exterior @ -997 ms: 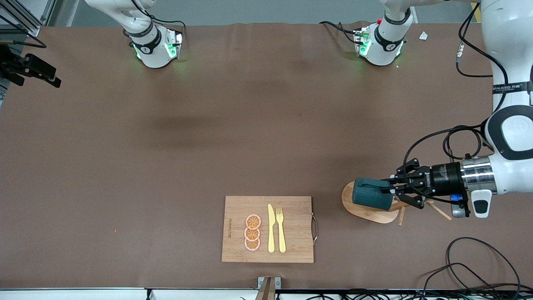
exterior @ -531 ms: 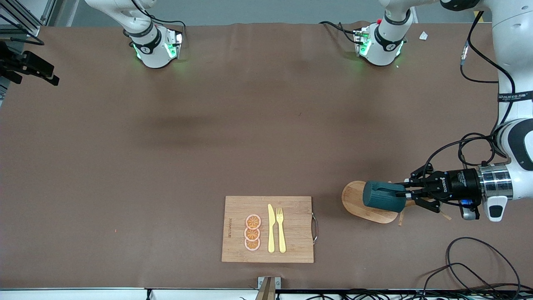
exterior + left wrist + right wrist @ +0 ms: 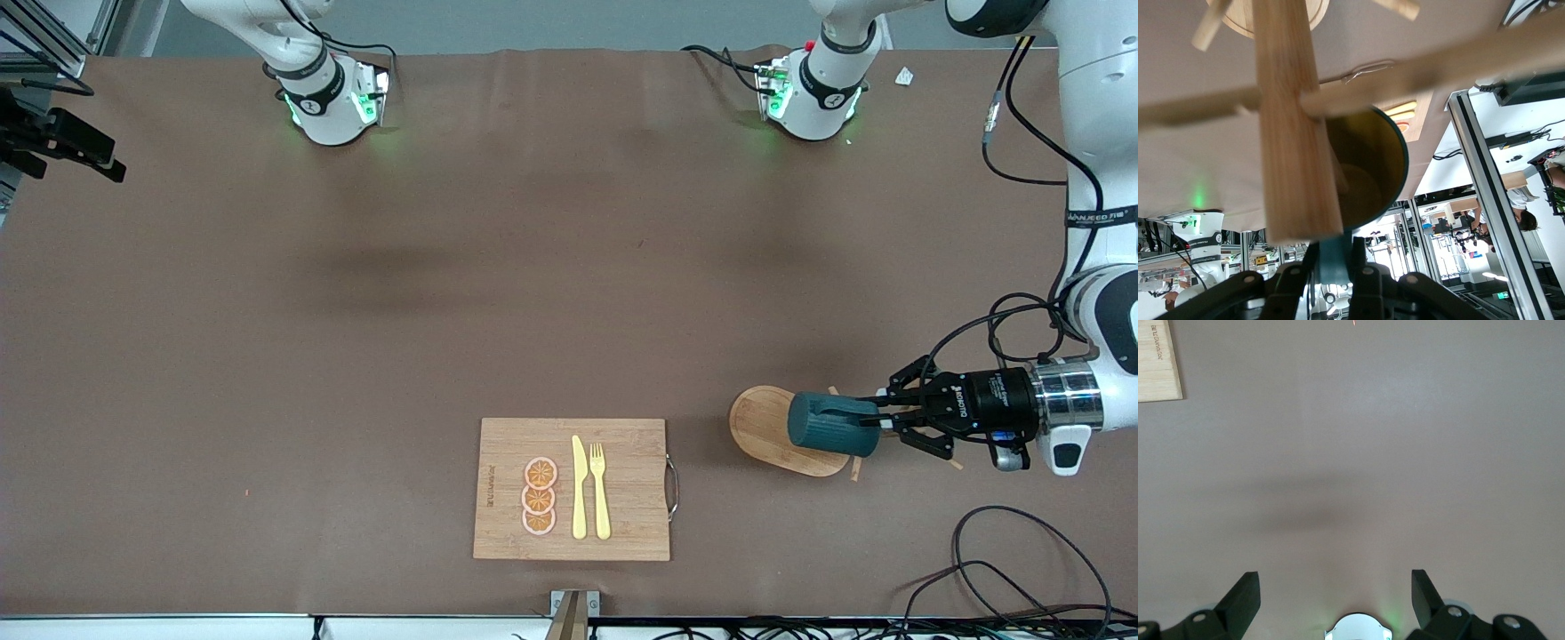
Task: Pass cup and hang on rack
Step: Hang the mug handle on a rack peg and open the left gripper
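**Sideways at the rack: the cup's handle had to meet a peg**

Clearly the left gripper (image 3: pixel 876 421) was clamped on the cup (image 3: pixel 831 423), its fingers pinched on the teal handle at the near end of the mug. The cup lay on its side in the air over the oval base of the rack (image 3: pixel 765 427), its long axis running straight out from the gripper toward the right arm's end of the tabletop (image 3: pixel 498 293).

In the left wrist view the cup's yellowish-brown mouth (image 3: pixel 1368 167) faced back at the gripper (image 3: pixel 1336 263), and the rack's central post (image 3: pixel 1293 120) crossed just in front of that opening, with a thin peg (image 3: pixel 1418 70) slanting over the rim. Whether wood and rim touched could not be told.

The hanging turned on that one relation: the peg stood between gripper and cup mouth, while the handle sat low, inside the grip. Most likely the handle needed bringing onto a peg before any release.

The right gripper (image 3: pixel 1336 593) hung wide open over bare tabletop well away from the rack, with only a corner of the cutting board (image 3: pixel 1158 360) in its view; that arm waited.
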